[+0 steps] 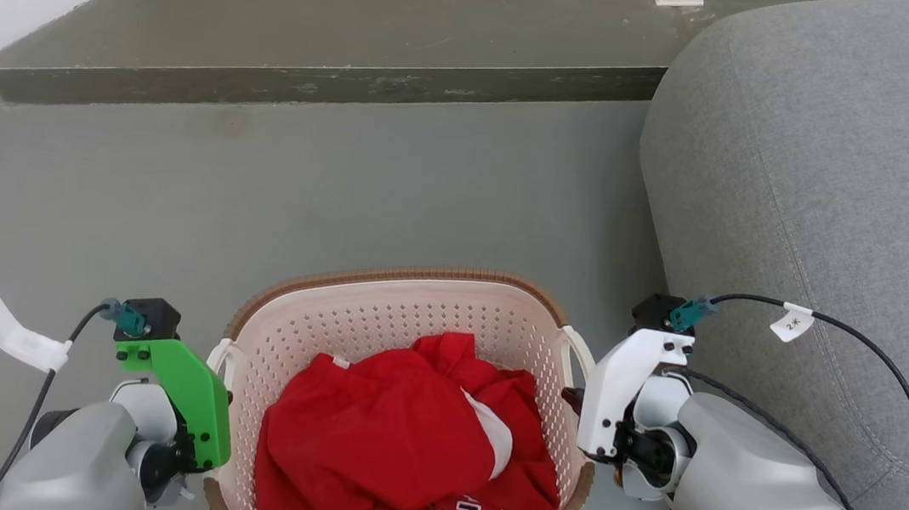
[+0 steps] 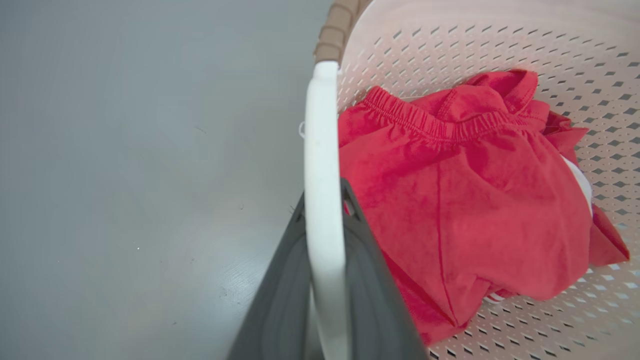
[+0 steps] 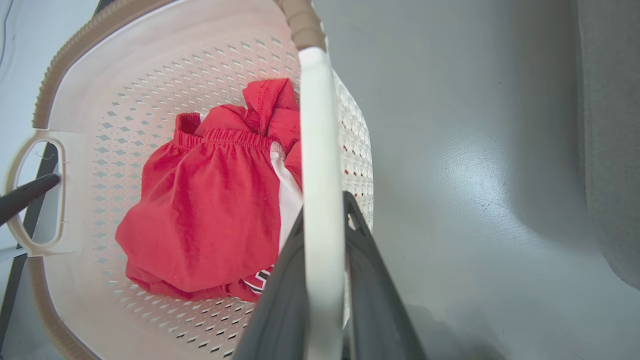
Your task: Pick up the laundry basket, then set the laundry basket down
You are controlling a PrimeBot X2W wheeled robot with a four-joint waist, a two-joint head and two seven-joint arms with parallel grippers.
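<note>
We count one laundry basket [image 1: 413, 319], two grippers, two white side handles, one heap of red clothing [image 1: 392, 428], one grey sofa [image 1: 840, 179] and one raised step [image 1: 311, 85].

Nearest to us, the basket sits between the two pincers. The left gripper [image 2: 324, 200] is at the basket's left side. Its two dark fingers [image 2: 280, 300] lie close on either face of the left handle [image 2: 322, 140], almost shut, with the white bar pinched between them. The right gripper [image 3: 324, 205] holds the basket's right side the same way, its fingers [image 3: 375, 300] pressed against both faces of the right handle [image 3: 316, 140]. We cannot tell whether the basket's base touches the grey floor [image 1: 255, 198] beneath it.

The basket is a rounded rectangle of cream-white plastic. Its walls are pierced with rows of small diamond-shaped holes, and a brown woven-look rim runs around the top. Inside the basket the red clothing lies crumpled, showing an elastic waistband, a white patch and some dark lettering at the near end. We cannot tell how many garments make up the heap.

The sofa stands just to the basket's right, its rounded corner near the right arm. Beyond the basket, past a stretch of bare floor, the step runs across, well apart from the basket.
</note>
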